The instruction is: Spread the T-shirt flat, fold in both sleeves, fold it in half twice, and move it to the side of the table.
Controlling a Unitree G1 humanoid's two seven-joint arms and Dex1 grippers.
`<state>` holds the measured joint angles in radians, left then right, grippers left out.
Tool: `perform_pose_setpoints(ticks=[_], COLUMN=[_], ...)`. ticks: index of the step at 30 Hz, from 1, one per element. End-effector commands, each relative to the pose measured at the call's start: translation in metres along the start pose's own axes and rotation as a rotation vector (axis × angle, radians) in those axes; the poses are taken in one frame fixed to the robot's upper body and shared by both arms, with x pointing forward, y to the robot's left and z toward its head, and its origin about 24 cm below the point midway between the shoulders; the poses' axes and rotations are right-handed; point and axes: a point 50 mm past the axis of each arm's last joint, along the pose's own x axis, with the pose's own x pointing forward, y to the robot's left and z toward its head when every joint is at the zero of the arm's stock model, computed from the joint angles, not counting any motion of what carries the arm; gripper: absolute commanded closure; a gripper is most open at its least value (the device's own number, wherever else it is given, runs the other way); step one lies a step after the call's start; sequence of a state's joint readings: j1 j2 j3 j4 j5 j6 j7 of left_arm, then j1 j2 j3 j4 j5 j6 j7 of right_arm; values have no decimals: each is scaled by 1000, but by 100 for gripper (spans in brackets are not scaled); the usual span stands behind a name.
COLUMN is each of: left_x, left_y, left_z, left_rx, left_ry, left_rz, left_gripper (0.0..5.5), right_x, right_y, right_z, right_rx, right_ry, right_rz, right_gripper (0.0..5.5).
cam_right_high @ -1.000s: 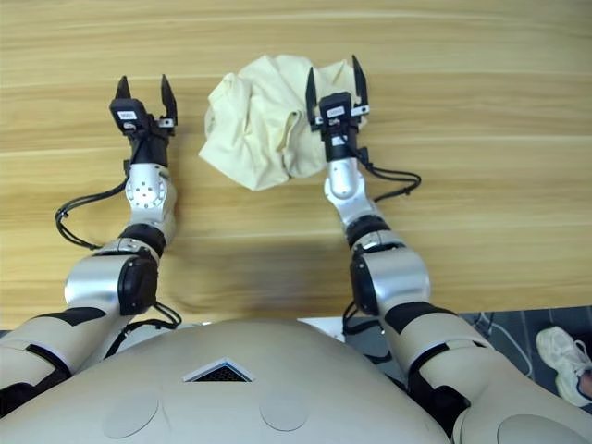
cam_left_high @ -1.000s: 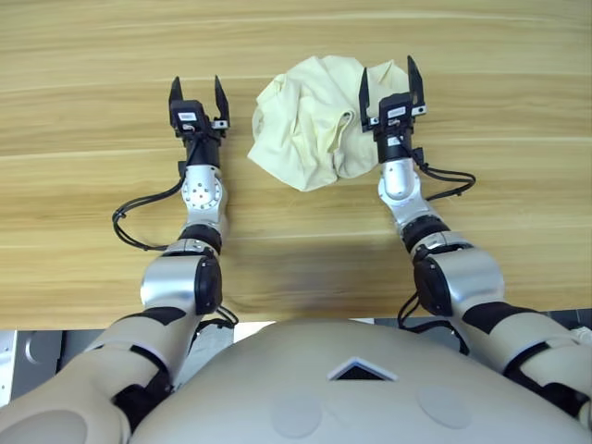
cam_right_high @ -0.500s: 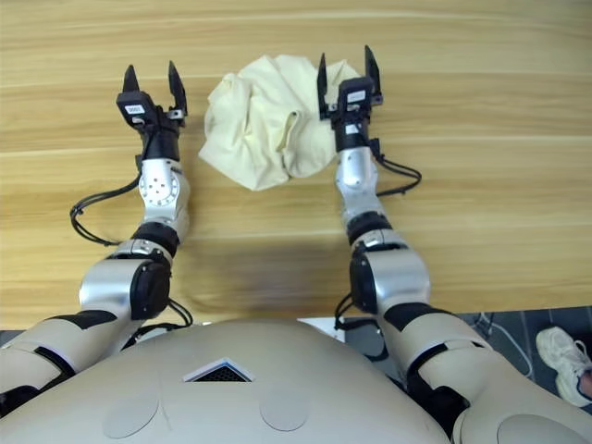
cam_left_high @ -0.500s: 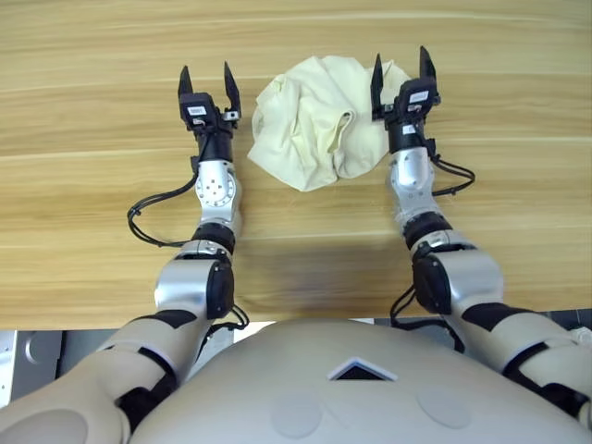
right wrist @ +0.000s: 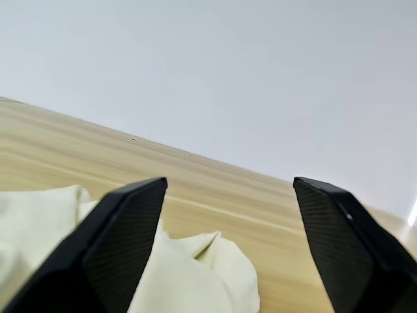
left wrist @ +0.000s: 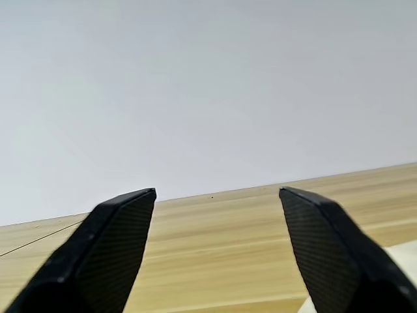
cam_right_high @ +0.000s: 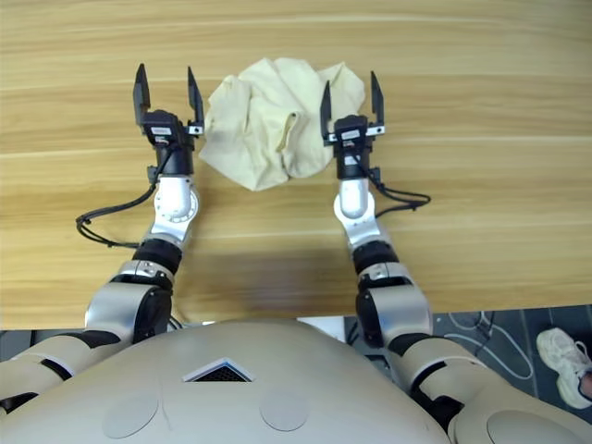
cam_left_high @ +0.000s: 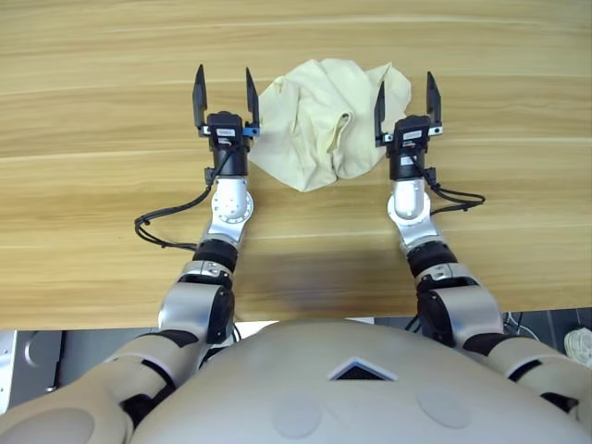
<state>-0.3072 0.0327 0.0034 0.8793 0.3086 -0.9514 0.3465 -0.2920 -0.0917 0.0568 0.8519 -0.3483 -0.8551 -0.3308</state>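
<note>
Where the left arm reaches out across the wooden table (cam_left_high: 83, 176), the left gripper (cam_left_high: 223, 79) stands with its two black fingers (left wrist: 111, 248) spread wide apart and nothing between them, pointing toward the far edge of the table. A loose black cable (cam_left_high: 162, 227) loops out on the wood beside that forearm. Just to the right of this gripper, its inner finger close against the cloth's edge, the pale yellow T-shirt (cam_left_high: 319, 116) lies in a crumpled heap toward the far middle of the table, bunched into folds and not spread at all; whether the finger touches it I cannot tell. On the heap's other side sits the right gripper (cam_left_high: 405, 83), likewise gaping and gripping nothing, its inner finger overlapping the shirt's right edge as seen from the head. From the right wrist, rumpled cloth lies beneath and past that finger (right wrist: 124, 241). Another black cable (cam_left_high: 458, 199) curls beside the right forearm.
</note>
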Motion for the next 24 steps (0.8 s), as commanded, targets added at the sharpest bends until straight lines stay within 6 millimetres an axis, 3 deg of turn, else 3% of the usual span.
perform_pose_setpoints(ticks=[1,3,7,9,11,13,17,24], left_x=[-9,-24,-70,-83,-81,-83,-86,-74], left_y=[20,36,58,69,74,61,34,-1], left_z=[9,26,47,49,54,58,42,15], left_rx=[11,111,201,301,376,377,477,533], left_ry=[3,-15,103,180,202,204,259,289], left_rz=[-237,-542,-977,-1092,-1118,-1154,-1171,-1081], left_gripper=[196,196,196,196,196,196,196,196], right_x=[-6,-17,-32,-40,-42,-40,-43,-45], right_y=[-29,-55,-106,-117,-121,-124,-119,-75], right_z=[4,13,21,23,25,21,3,-33], right_rx=[-171,-328,-587,-683,-758,-827,-866,-819], right_ry=[-55,-104,-31,9,46,92,177,227], right_rz=[152,363,545,647,725,776,844,938], right_gripper=[191,191,191,191,191,191,191,191])
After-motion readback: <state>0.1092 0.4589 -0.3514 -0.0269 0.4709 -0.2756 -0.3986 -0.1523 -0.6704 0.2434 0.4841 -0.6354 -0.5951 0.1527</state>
